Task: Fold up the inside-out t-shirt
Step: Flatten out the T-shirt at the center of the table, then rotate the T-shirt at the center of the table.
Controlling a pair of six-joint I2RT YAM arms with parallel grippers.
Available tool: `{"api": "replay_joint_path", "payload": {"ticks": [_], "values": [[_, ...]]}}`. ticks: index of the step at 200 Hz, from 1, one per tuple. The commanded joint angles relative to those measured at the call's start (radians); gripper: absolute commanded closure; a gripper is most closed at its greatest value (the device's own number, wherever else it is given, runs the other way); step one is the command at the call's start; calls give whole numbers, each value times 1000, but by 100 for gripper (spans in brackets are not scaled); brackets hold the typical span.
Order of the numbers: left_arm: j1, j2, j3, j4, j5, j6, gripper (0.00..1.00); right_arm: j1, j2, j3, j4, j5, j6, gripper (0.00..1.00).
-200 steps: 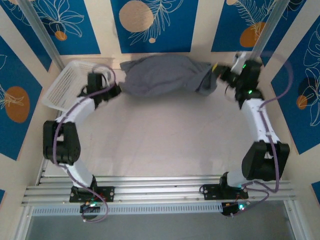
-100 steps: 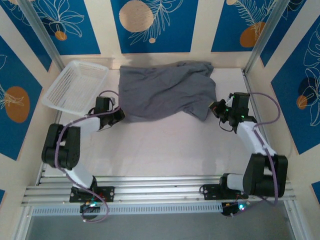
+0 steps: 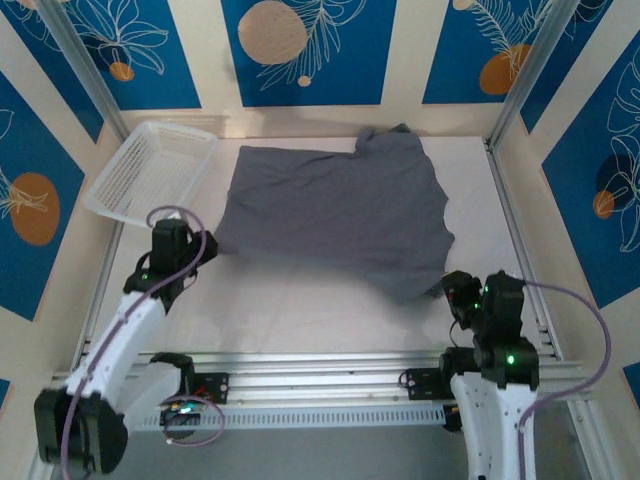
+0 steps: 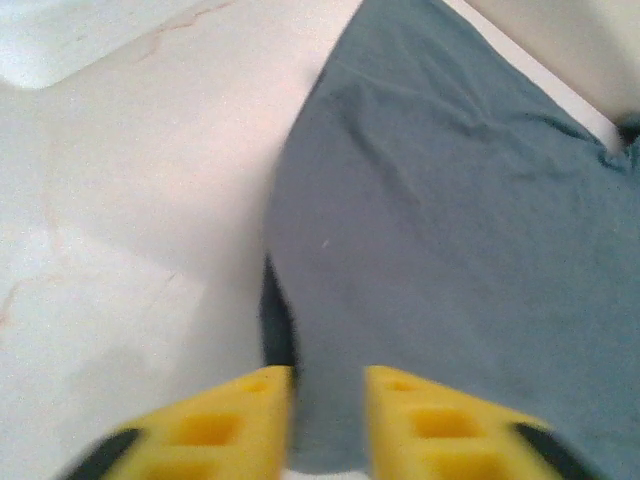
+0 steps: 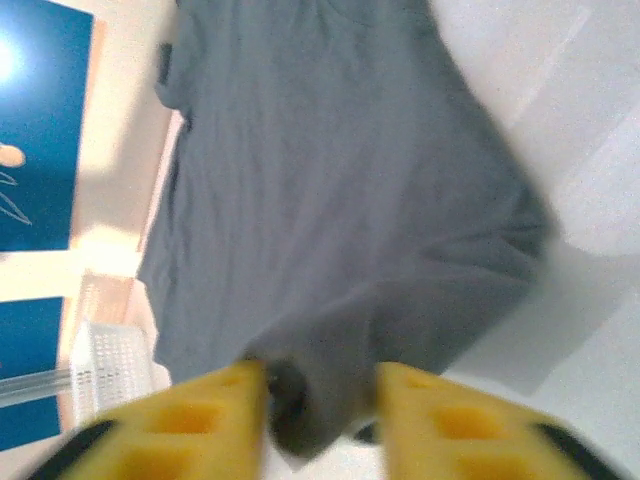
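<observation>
The slate-grey t-shirt (image 3: 340, 210) lies spread over the white table, its far edge near the back wall and its near right corner reaching toward the right arm. My left gripper (image 3: 200, 250) is at the shirt's near left corner. In the left wrist view its yellow fingers (image 4: 240, 415) are opening at a strip of the shirt (image 4: 450, 230). My right gripper (image 3: 452, 290) is at the near right corner. In the right wrist view a bunched fold of the shirt (image 5: 330, 200) sits loose between that gripper's opening fingertips (image 5: 322, 400).
A white mesh basket (image 3: 150, 170) stands at the back left, just left of the shirt, and appears as the basket (image 5: 105, 365) in the right wrist view. Bare table (image 3: 300, 310) lies between the shirt and the aluminium rail (image 3: 320, 370) at the near edge.
Both arms have drawn back from the far side toward the near edge, pulling the shirt with them. The shirt went from a bunched roll to a wide flat spread.
</observation>
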Motion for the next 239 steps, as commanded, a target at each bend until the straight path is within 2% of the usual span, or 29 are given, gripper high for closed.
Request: {"api": "replay_joint_path", "payload": {"ticks": [1, 6, 16, 38, 53, 67, 79, 99, 110, 119, 132, 140, 161, 193, 215, 239], "values": [[-2, -118, -7, -42, -50, 6, 37, 7, -94, 25, -17, -29, -5, 20], [-3, -130, 4, -44, -38, 18, 32, 6, -102, 46, -4, -20, -28, 17], [-4, -141, 24, -39, 5, 36, 29, 5, -101, 87, 37, 14, -93, 11], [-46, -85, 61, 66, 85, 53, 29, 6, -10, 107, 218, 71, -198, 10], [-139, 43, 142, 106, 30, 89, 29, 7, 166, 117, 344, 23, -231, 11], [-215, 226, 253, 106, -55, 133, 32, 8, 380, 127, 461, -40, -200, 11], [-223, 413, 364, 80, -96, 105, 46, 14, 599, 172, 533, -103, -183, 18], [-218, 725, 573, 28, -158, 89, 81, 63, 978, 347, 552, -144, -225, 34], [-210, 879, 699, -13, -163, 79, 100, 81, 1160, 455, 539, -132, -258, 51], [-198, 986, 794, -46, -144, 62, 100, 85, 1301, 541, 522, -99, -283, 57], [-183, 1109, 905, -75, -138, 30, 100, 78, 1474, 664, 476, -47, -290, 86], [-172, 1171, 964, -101, -134, 14, 100, 66, 1563, 725, 463, -51, -290, 100], [-147, 1271, 1051, -126, -121, -10, 100, 56, 1738, 867, 417, -110, -264, 100], [-132, 1339, 1056, -124, -121, -37, 100, 80, 1905, 1015, 363, -64, -239, 100], [-117, 1331, 972, -90, -107, -69, 100, 79, 2016, 1111, 297, -96, -245, 100], [-110, 1268, 836, -24, -98, -78, 100, 86, 2052, 1148, 274, -80, -282, 100]]}}
